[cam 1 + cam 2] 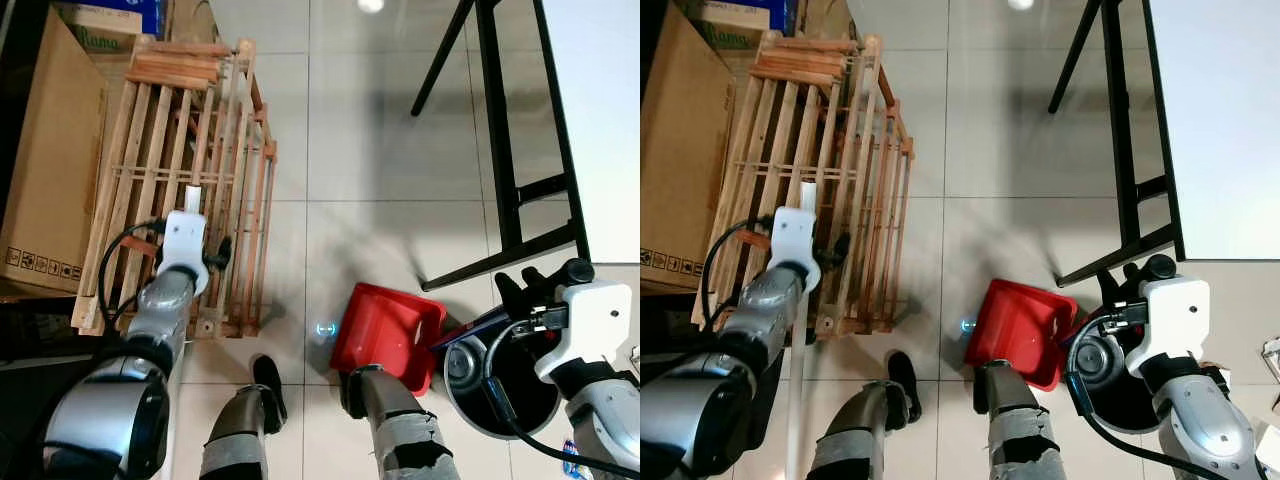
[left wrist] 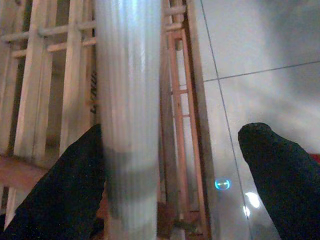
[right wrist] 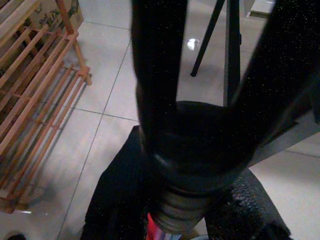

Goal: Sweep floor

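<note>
The left gripper (image 1: 190, 262) has its black fingers spread with a pale, ribbed plastic broom handle (image 2: 131, 115) standing between them; one finger (image 2: 65, 190) presses against the shaft, the other sits well clear. That shaft rises upright at about nine o'clock from the robot's feet, in front of a slatted wooden rack (image 1: 215, 160).

The right gripper (image 1: 535, 295), at about three o'clock, is clamped on the black handle (image 3: 192, 150) of a glossy red plastic dustpan (image 1: 388, 335). The pan lies flat on the pale glazed floor tiles (image 1: 350, 130), its mouth opening toward nine o'clock. A round black bin (image 1: 500, 385) sits just beside it, under the right arm.

As I see it, the broom should be drawn toward three o'clock, into the dustpan's mouth; the left arm is the one holding it.
</note>
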{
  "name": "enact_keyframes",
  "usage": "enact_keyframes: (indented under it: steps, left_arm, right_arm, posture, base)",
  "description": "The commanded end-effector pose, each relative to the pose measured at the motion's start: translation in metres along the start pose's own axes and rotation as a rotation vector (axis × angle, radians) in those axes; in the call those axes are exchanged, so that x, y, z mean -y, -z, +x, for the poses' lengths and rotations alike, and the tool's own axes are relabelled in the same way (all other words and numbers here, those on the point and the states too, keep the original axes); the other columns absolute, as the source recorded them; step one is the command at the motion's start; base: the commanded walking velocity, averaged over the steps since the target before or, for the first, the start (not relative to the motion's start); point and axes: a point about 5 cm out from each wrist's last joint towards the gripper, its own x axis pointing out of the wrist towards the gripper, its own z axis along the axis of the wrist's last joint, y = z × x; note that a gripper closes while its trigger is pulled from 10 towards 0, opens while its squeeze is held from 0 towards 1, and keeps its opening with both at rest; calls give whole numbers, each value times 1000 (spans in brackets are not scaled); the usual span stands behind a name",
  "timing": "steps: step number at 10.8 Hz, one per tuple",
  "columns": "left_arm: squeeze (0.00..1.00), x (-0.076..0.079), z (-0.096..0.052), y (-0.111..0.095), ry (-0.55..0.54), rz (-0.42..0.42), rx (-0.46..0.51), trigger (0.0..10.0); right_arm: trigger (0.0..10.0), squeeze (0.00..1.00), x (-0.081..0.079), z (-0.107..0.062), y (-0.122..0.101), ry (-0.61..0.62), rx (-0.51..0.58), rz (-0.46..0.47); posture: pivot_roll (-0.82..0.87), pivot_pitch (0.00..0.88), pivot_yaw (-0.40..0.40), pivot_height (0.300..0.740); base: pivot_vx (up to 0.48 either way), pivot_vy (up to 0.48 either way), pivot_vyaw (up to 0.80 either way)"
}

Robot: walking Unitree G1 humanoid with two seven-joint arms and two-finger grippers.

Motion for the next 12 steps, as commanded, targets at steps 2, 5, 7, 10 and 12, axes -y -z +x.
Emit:
enact_keyframes:
  steps: [2, 5, 7, 10, 12]
  left_arm:
    - [0, 1, -4, 16, 12, 3, -68, 0]
    - [0, -1, -6, 20, 10, -1, -75, 0]
    - [0, -6, -8, 24, 0, 8, -85, 0]
    - [0, -6, -8, 24, 1, 7, -86, 0]
    - [0, -6, -6, 19, 3, -4, -73, 0]
  right_arm:
    - [10000, 0, 0, -11, 24, -13, -157, 32]
    - [10000, 0, 0, -13, 26, -13, -164, 33]
    - [10000, 0, 1, -12, 26, -13, -166, 30]
    - [10000, 0, 0, -12, 28, -14, -169, 30]
    - [10000, 0, 0, -10, 29, -13, -169, 29]
  posture:
    - [-364, 512, 12, 740]
    - [-363, 511, 13, 740]
    - [-363, 511, 13, 740]
    - [-356, 509, 14, 740]
    - [-352, 501, 15, 740]
  base:
    - [0, 0, 0]
    - [0, 0, 0]
    - [0, 0, 0]
    - [0, 0, 0]
    - [0, 0, 0]
